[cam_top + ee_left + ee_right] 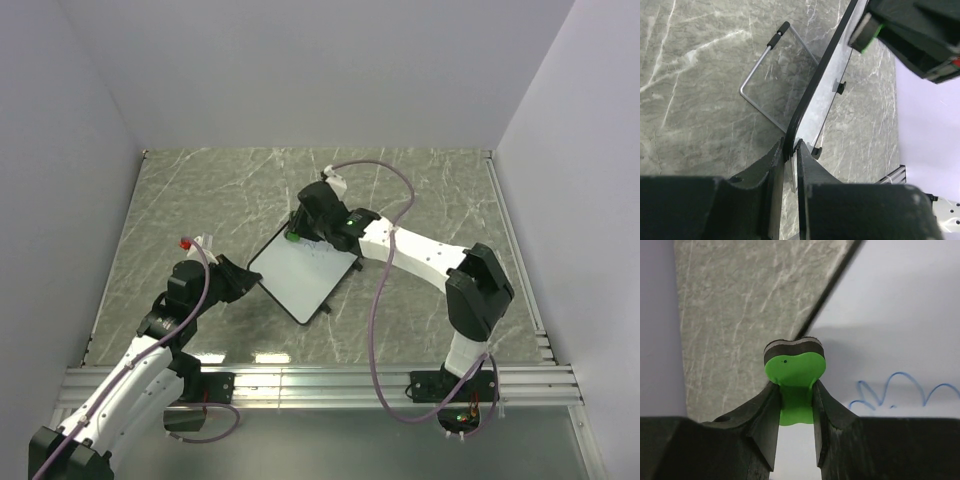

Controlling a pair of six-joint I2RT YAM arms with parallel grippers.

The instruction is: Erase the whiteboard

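Note:
The whiteboard (303, 272) is white with a thin black frame and sits tilted mid-table. My left gripper (240, 277) is shut on its left corner; the left wrist view shows the frame edge (810, 95) pinched between the fingers. My right gripper (298, 231) is shut on the green eraser (795, 374), felt face against the board near its far corner. Blue scribbles (900, 390) remain on the board surface (900, 315) to the right of the eraser. The eraser also shows in the left wrist view (866, 34).
A bent wire stand (762, 85) under the board rests on the marble table (200, 200). Grey walls close the left, back and right. An aluminium rail (330, 385) runs along the near edge.

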